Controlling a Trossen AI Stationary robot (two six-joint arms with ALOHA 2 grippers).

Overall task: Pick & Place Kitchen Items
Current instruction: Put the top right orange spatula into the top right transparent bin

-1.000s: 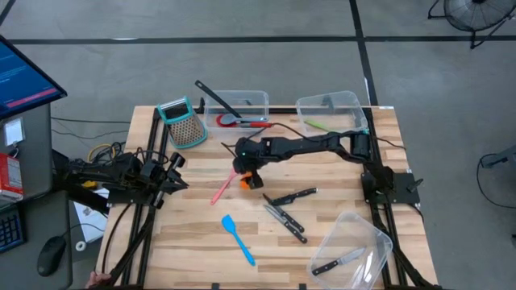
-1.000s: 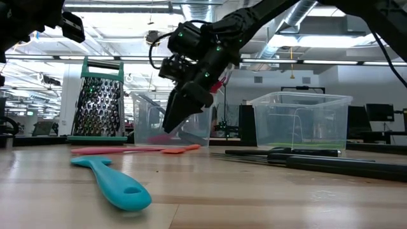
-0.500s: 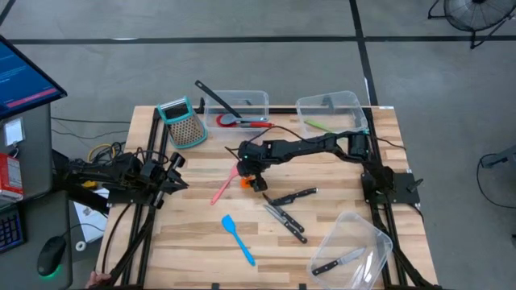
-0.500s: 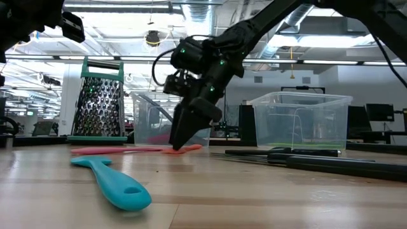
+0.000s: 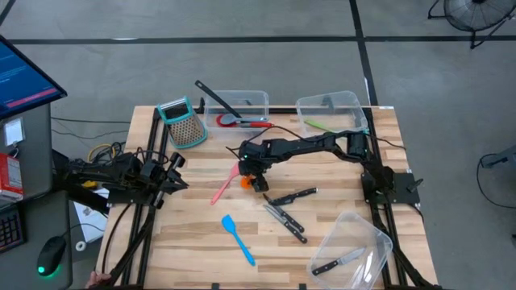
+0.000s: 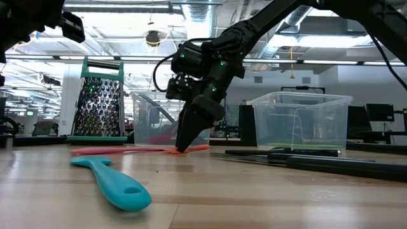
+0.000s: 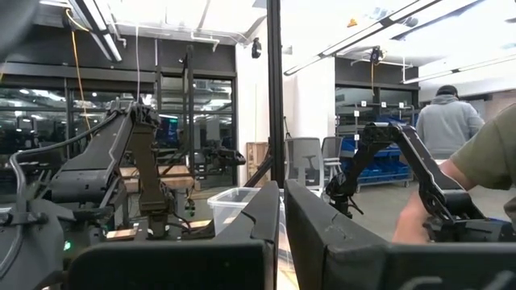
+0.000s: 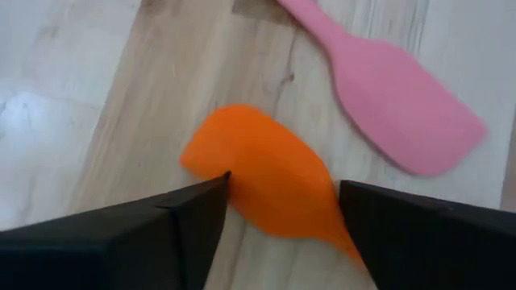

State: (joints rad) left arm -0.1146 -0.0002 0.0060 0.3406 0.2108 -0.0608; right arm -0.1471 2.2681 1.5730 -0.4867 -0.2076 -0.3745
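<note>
R gripper (image 8: 278,213) spread, straddling orange spatula (image 8: 266,173) mid-table (image 5: 193,242), not yet pinched. Some utensils binned along far edge; pink, blue, knives left. L gripper (image 7: 276,234) parked over table's left side, pressed together.

The monitor (image 5: 24,76) seems to carry text, too small to read.

Both arms (image 5: 310,147) are dark, jointed and cabled, one showing small green lights near its wrist.
</note>
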